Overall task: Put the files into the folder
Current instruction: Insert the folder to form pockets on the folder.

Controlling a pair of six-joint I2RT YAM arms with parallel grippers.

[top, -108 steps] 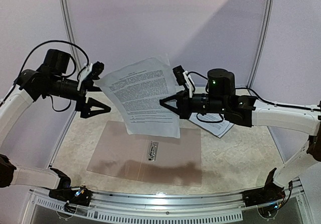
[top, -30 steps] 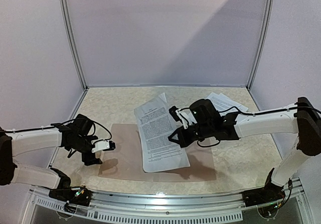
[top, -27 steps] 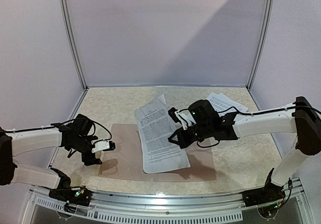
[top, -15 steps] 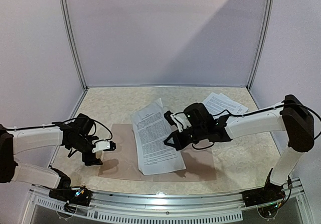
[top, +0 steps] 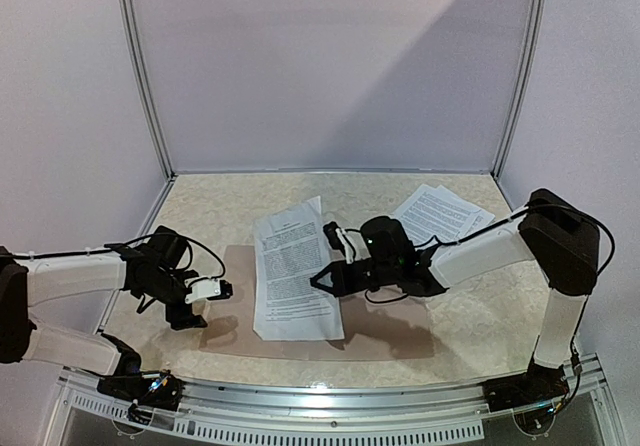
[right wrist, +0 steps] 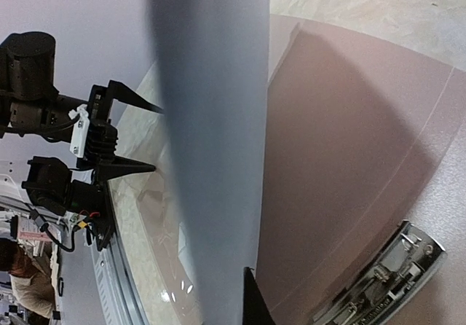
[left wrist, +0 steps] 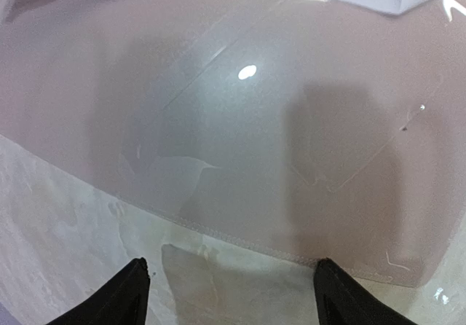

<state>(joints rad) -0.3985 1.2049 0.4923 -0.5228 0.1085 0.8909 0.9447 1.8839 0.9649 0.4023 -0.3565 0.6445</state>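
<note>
The right hand [top: 322,280] pinches the right edge of a file [top: 290,271] lying long-ways, far to near, over the open folder [top: 238,286] by the counter's [top: 200,216] near edge, and is farther away than the spread left hand [left wrist: 231,264] at the folder's left edge.

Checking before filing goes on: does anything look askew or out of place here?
Yes. The printed sheet pinched by the right hand sits crooked over the open folder, its far end overhanging the folder's far edge. More loose sheets lie on the table at far right, off the folder.
</note>
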